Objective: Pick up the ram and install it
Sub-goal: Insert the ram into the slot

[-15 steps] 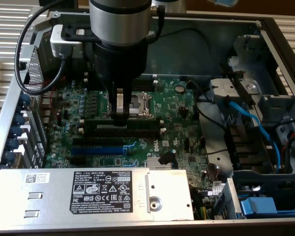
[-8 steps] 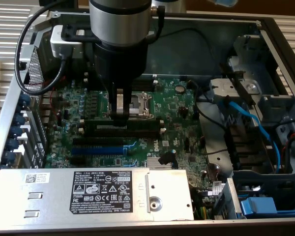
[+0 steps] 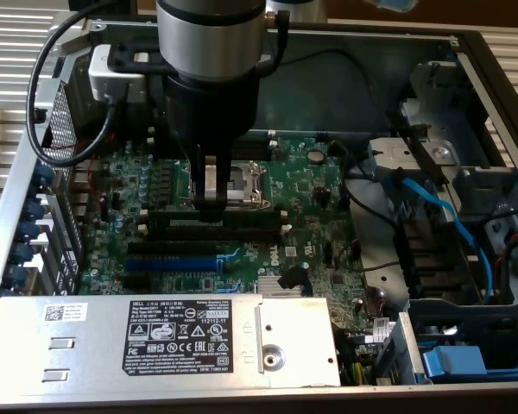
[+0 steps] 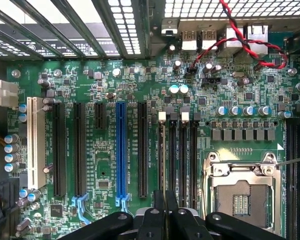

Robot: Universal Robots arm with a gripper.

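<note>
Starting with the biggest thing, an open metal computer case [image 3: 371, 86] is seen, with one green board [image 3: 311, 207] laid inside it. One shiny chip socket [image 3: 246, 183] is fixed near the middle of the board. One gripper [image 3: 211, 205] is seen just beside the socket, and its fingers seem to be pinched on the ram [image 3: 173, 219]. The ram is held by its middle, long edge down, right over the black slots [image 4: 182, 155] beside the socket. Four such slots are counted, and one blue slot [image 4: 121, 150] is found farther from the socket. One ram is seen. It is judged light, thin, stiff and easily hurt, so it is best gripped by its bare top edge, not its chips.
</note>
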